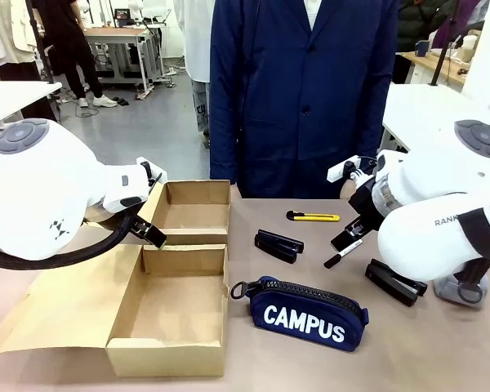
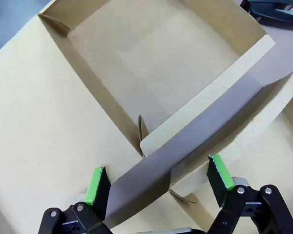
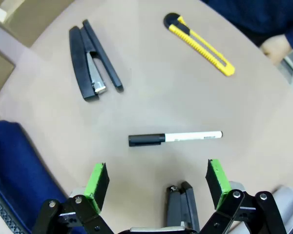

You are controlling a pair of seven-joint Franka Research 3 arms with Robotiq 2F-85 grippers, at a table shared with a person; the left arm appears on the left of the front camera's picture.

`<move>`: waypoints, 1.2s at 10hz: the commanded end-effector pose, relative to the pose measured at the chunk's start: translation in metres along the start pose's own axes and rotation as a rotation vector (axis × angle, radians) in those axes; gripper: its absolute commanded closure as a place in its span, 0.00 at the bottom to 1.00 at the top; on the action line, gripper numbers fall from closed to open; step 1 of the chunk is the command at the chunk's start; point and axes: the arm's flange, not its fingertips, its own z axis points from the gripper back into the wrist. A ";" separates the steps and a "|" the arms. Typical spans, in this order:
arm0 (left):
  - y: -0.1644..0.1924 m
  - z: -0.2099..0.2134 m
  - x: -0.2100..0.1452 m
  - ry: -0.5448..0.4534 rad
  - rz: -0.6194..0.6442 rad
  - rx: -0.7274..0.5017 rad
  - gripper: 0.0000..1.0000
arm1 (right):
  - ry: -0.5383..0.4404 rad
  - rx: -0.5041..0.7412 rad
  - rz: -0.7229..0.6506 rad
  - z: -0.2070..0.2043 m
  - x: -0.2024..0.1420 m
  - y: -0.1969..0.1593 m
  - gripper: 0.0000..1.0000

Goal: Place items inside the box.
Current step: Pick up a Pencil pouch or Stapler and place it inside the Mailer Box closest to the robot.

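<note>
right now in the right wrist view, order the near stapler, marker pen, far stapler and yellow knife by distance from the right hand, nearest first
1. near stapler, at the bottom edge, under the right hand
2. marker pen, just ahead, mid-picture
3. far stapler, upper left, and yellow knife, upper right: too close to call

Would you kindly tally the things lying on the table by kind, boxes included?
Black staplers: 2
Marker pen: 1
Yellow utility knife: 1
Navy pouch: 1
Cardboard boxes: 2
Total: 7
</note>
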 end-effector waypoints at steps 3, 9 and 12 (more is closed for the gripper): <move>0.000 0.000 0.000 0.000 0.000 0.000 0.00 | 0.000 0.000 -0.001 0.000 0.000 0.000 0.00; 0.018 0.066 0.002 -0.071 -0.010 -0.093 0.00 | 0.015 -0.023 -0.019 0.065 0.007 -0.021 0.00; 0.023 0.193 0.007 -0.151 0.121 -0.342 0.00 | -0.033 0.173 -0.139 0.175 -0.033 -0.056 0.00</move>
